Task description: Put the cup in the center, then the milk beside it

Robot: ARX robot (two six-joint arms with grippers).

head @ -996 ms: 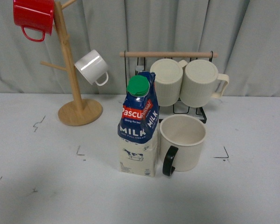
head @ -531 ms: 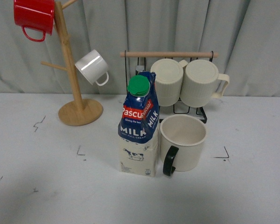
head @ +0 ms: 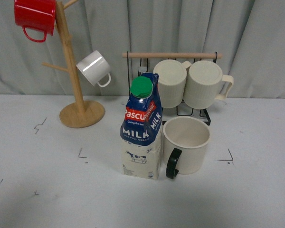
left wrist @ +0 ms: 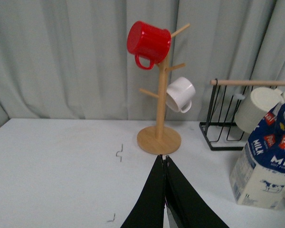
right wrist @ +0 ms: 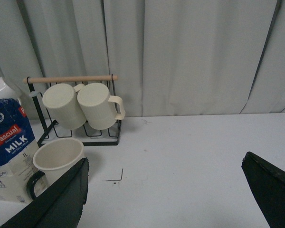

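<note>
The cup (head: 186, 145), a large cream mug with a black handle, stands upright in the middle of the white table (head: 42, 190). Right beside it on its left stands the milk (head: 141, 130), a blue and cream carton with a green cap. The right wrist view also holds the cup (right wrist: 57, 159) and the milk (right wrist: 9, 152); the left wrist view catches the milk (left wrist: 263, 164) at its edge. My left gripper (left wrist: 164, 159) is shut with nothing in it, away from both. My right gripper (right wrist: 164, 180) hangs wide open over bare table. Neither arm appears in the front view.
A wooden mug tree (head: 73, 71) at the back left carries a red mug (head: 34, 16) and a small white mug (head: 94, 68). Behind the cup, a black wire rack (head: 171, 85) holds two ribbed cream mugs. Small black corner marks (head: 228, 156) dot the table.
</note>
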